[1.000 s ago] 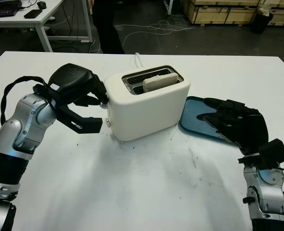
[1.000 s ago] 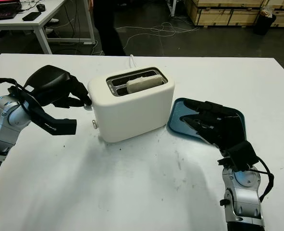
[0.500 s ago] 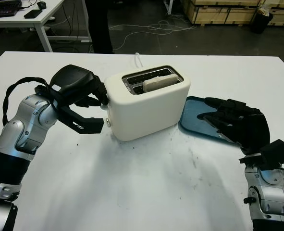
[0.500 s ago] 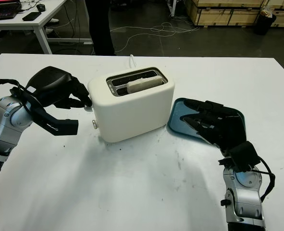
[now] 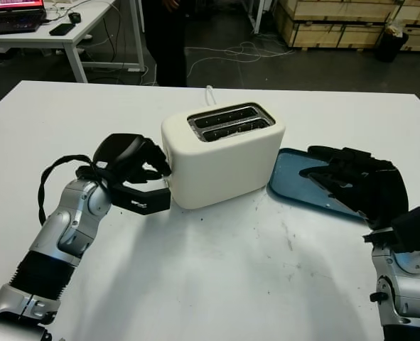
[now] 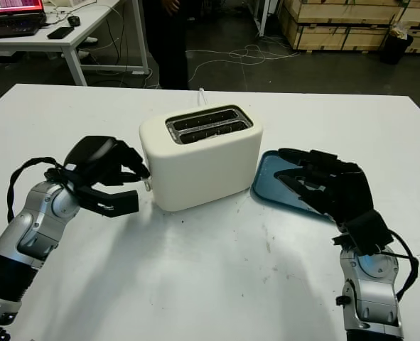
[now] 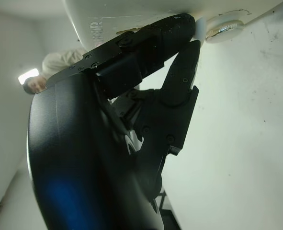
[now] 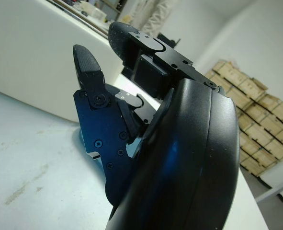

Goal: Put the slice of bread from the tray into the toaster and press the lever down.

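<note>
Fingers (image 5: 153,162) of the left hand (image 5: 133,172) are curled against the toaster (image 5: 224,153) end — nothing is grasped; the right hand (image 5: 352,181) is held open over the tray (image 5: 288,181).

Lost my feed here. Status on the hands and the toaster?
Left hand at the toaster's lever end, fingers curled. Right hand open over the tray. Bread sunk in the slots. Nothing blocking.

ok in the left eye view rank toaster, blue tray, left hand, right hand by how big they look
1. toaster
2. right hand, though nearer the camera
3. left hand
4. blue tray, partly covered by the right hand, so its rank is unsure
</note>
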